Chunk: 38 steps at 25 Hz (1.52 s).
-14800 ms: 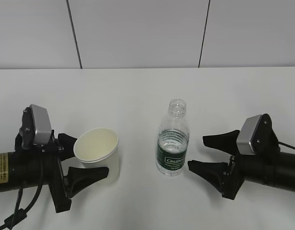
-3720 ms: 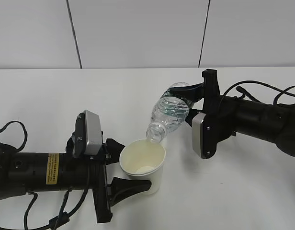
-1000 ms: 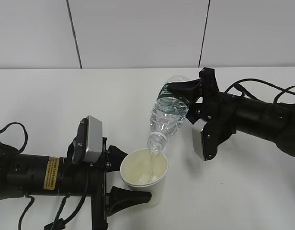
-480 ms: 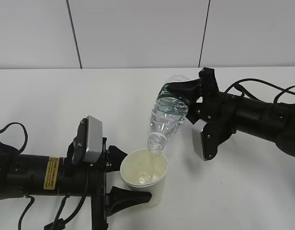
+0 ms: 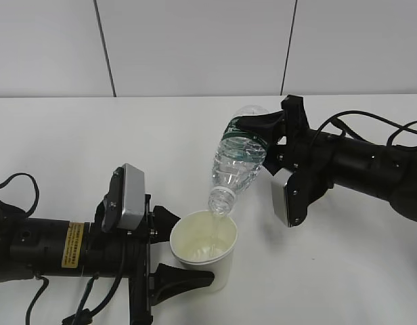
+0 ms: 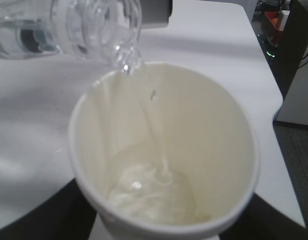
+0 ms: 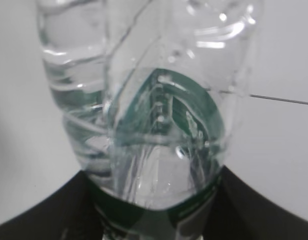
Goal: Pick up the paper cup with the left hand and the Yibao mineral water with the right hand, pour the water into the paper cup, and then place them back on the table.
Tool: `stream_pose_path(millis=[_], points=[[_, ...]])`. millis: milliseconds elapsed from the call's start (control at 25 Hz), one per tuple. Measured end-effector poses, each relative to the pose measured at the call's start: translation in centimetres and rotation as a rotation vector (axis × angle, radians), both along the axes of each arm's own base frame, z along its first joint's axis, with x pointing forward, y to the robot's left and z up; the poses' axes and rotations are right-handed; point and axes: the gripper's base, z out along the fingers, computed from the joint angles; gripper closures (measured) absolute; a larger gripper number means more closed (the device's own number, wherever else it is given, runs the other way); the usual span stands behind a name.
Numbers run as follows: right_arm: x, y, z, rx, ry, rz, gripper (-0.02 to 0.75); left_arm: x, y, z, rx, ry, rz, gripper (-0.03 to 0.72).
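Surface: plain white surface (image 5: 127, 135); pale panelled wall (image 5: 195, 47) behind.
Left hand (image 5: 169, 250): low, arm lying horizontally, fingers clasping the paper cup (image 5: 203, 249) at front centre.
Right hand (image 5: 268, 139): raised, rolled over, fingers gripping the Yibao mineral water (image 5: 239, 162), neck tilted down over the cup, water streaming in.

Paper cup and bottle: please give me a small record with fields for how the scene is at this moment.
paper cup: upright, held by the left hand, a little water at the bottom
Yibao mineral water: tilted, neck down over the cup's rim, held by the right hand
water flow: thin stream falling into the cup
table: white, nothing else on it in view
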Motion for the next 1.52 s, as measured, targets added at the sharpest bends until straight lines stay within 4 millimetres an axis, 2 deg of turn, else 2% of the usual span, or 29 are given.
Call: stream_pose_path(millis=[1520], points=[[0.03,0.01,0.04,-0.014,-0.017,0.003,0.383,0.10,0.03,-0.04,0.004,0.004,0.013,0.220]])
